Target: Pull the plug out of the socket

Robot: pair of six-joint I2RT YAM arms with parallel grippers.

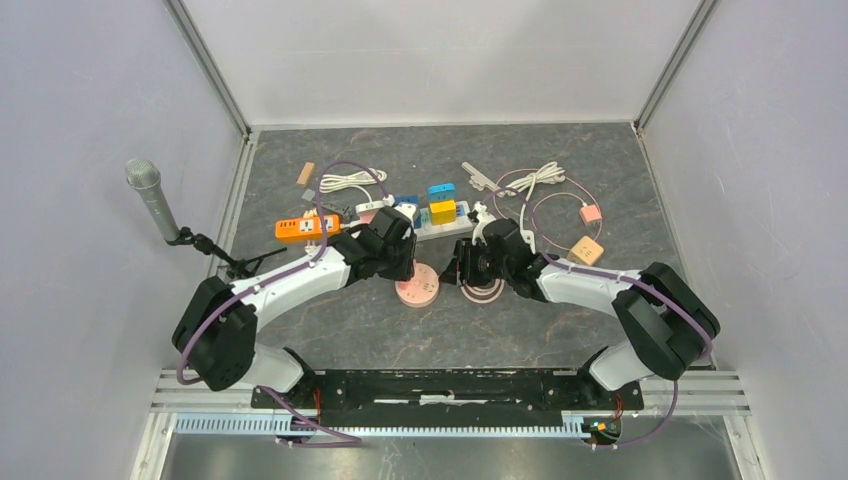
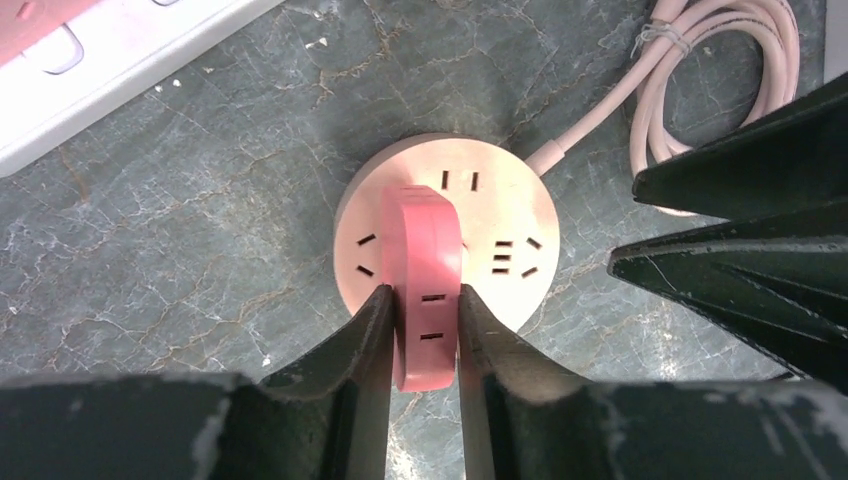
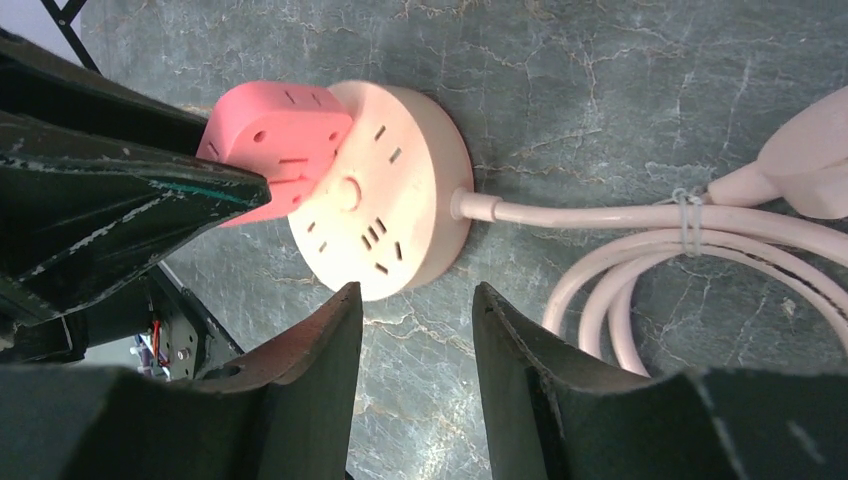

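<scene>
Left end effector (image 2: 425, 297) grips plug (image 2: 425, 240) lengthwise, overhanging socket (image 2: 500, 205) rim.

Both arms are reaching inward, the left gripper (image 2: 425, 298) clamping the pink plug (image 2: 425, 225), the right gripper (image 3: 417, 300) hanging with fingers apart.

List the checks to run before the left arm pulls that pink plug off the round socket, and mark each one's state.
1. Left pincer shut on the plug: ok.
2. Grip sits on both flat sides of the plug: ok.
3. Right pincer bracing the socket: not ok; it is open, with the socket outside its jaws.
4. Plug's prongs already loose: cannot tell.
5. Cord lies away from the plug: ok.
</scene>
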